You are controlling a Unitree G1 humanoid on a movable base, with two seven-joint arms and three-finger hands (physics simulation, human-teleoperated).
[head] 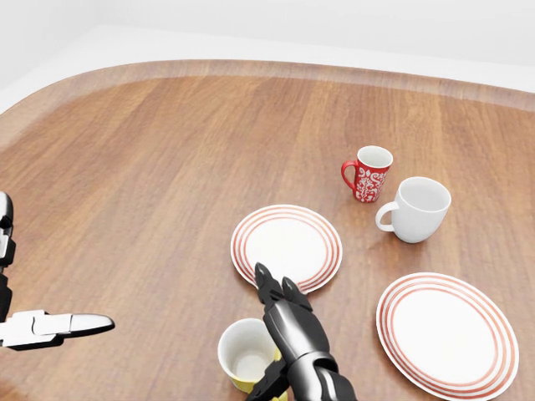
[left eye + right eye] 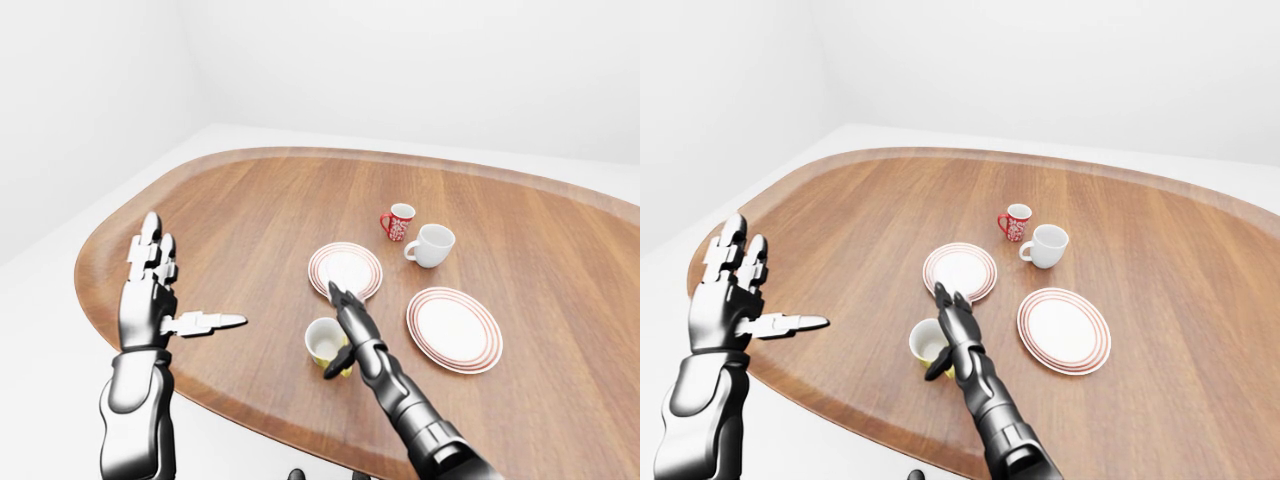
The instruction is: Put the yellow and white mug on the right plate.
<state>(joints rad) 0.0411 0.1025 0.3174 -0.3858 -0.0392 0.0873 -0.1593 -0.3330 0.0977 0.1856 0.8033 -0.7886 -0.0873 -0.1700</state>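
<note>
My left hand (image 2: 152, 290) is raised with its fingers spread, thumb pointing right. My right hand (image 1: 288, 322) reaches forward, fingers extended (thumb splayed out left).

Wooden counter (image 1: 150, 167), rounded edge. Directly on it: yellow and white mug (image 1: 242, 354), upright, just left of right hand (image 1: 284, 322); red-rimmed plate (image 1: 287, 244) just beyond fingertips; second red-rimmed plate (image 1: 447, 333) well right of hand; white mug (image 1: 415, 209) and red patterned mug (image 1: 366, 173) further beyond, up-right, side by side.
</note>
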